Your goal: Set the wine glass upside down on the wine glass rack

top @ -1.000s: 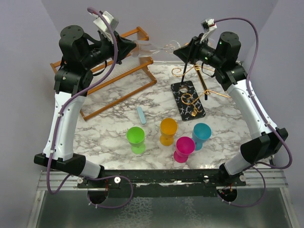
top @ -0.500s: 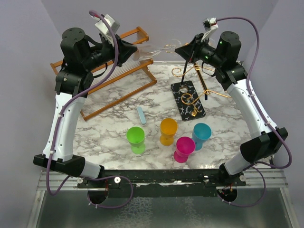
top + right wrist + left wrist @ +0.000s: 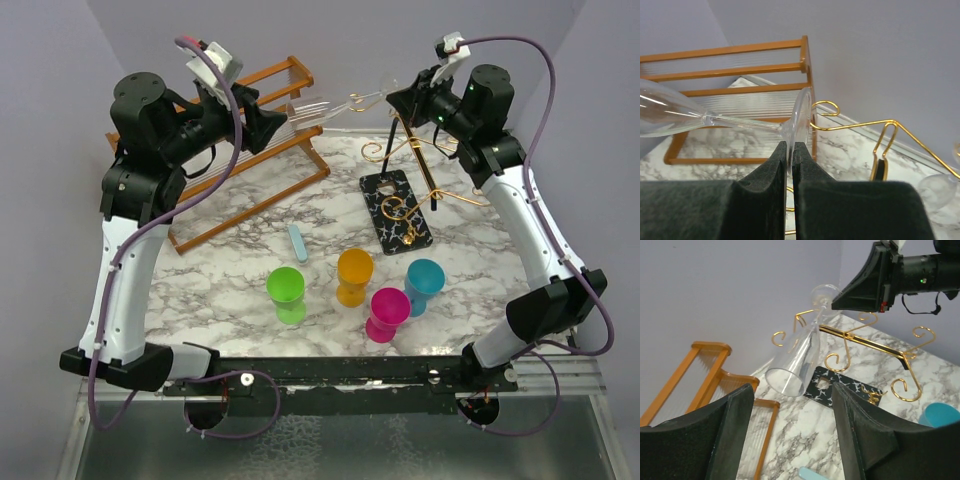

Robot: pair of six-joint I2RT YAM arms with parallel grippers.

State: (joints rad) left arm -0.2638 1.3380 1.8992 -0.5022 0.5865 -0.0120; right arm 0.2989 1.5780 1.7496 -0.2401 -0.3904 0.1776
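Right gripper (image 3: pixel 790 145) clamps the wine glass (image 3: pixel 796 357) by its foot — stem level, bowl toward the open, empty left gripper (image 3: pixel 792 389) — over the wine glass rack (image 3: pixel 398 208).

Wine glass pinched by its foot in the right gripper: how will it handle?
Probably fragile: the wine glass is thin, clear, with a slim stem. Likely to slip or pivot: the right gripper pinches only its smooth foot's edge, bowl hanging out sideways. Laid on its side, it would probably roll.
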